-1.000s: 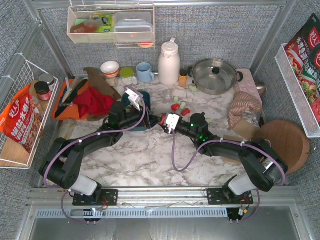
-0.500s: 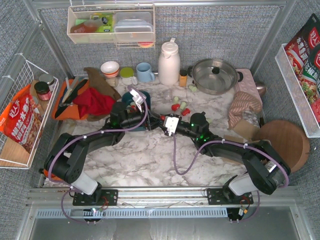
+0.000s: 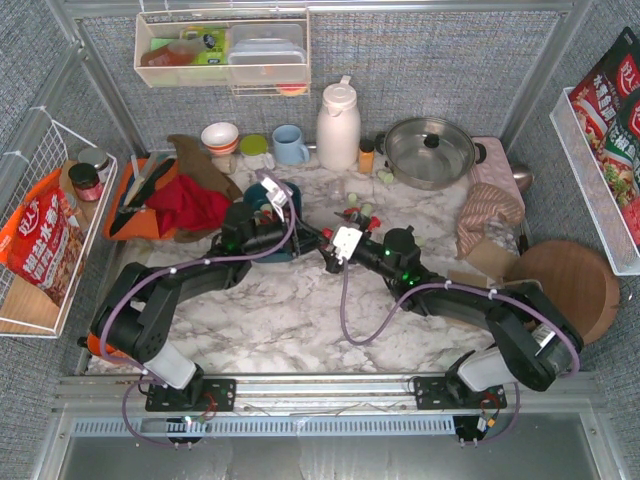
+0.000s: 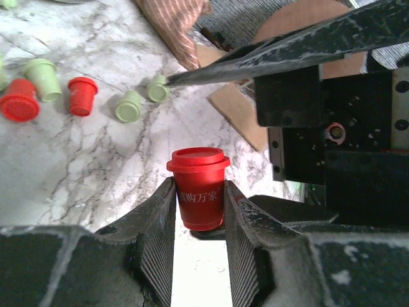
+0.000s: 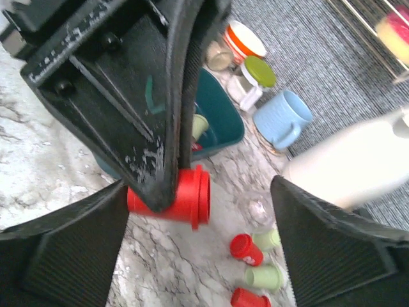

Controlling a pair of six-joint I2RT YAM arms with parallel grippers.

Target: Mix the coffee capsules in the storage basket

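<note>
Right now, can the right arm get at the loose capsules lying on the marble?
Probably yes. The right pincer is open and empty; the loose capsules lie on bare marble close beside it, nothing between. The left pincer, shut on a red capsule, crowds its tips.

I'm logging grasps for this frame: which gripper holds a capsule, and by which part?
The left gripper clamps a red capsule by its tapered body, just below the rim. The right gripper stands open on either side of it and holds nothing.
</note>
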